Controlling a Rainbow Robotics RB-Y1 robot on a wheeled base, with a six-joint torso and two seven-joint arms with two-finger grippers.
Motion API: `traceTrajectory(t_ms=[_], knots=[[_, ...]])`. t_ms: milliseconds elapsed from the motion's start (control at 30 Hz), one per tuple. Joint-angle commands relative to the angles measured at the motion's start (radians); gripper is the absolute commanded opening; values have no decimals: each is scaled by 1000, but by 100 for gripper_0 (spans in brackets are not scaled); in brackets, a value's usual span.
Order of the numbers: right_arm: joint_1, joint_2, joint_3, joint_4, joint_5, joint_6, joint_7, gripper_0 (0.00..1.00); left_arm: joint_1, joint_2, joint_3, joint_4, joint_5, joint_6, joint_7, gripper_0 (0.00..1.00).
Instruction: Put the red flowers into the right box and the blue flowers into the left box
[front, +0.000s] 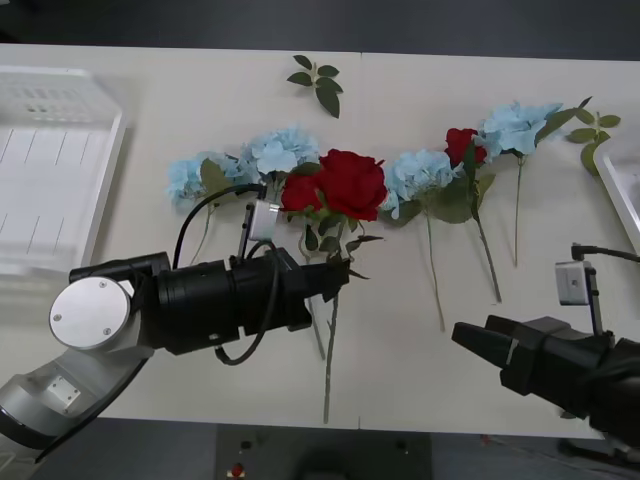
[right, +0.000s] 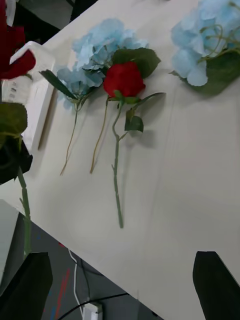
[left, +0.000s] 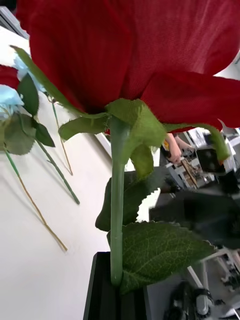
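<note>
White table (front: 180, 110); three red flowers (front: 352, 182); four blue flowers (front: 283, 150)

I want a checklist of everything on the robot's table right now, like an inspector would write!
Surface: pale table, flowers lying in a row.
Job's things: one red rose held up off the table by its stem; a second red rose lying among the blue flowers; left box and a corner of the right box hold nothing visible.
Clutter: loose leaf sprigs at the table's far side.
Grippers: left pincer shut on the rose stem; right pincer open, well above the table's near side.
Cables: black cable looping over the left arm.
Surroundings: dark floor, a workbench behind.
</note>
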Motion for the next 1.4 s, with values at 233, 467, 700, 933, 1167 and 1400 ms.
traceTrajectory(t_ms=[233,467,700,933,1167,1400], knots=[[-378,20,403,64,11,-147,39,83,4,12,8,-45,10,-81,-59,1],[-529,108,515,143,12,-192,31,82,-7,-1,6,-47,16,-84,-70,1],[-562,145,521,146,9,-162,30,82,-30,-19,-12,-47,24,-86,-71,1],[-579,149,521,126,9,-78,28,82,-36,-22,-40,-45,25,-101,-73,1],[-587,198,521,112,9,-76,31,83,-41,-21,-64,-47,24,-120,-82,1],[-598,264,536,113,9,-69,28,83,-41,-19,-66,-47,24,-120,-88,1]])
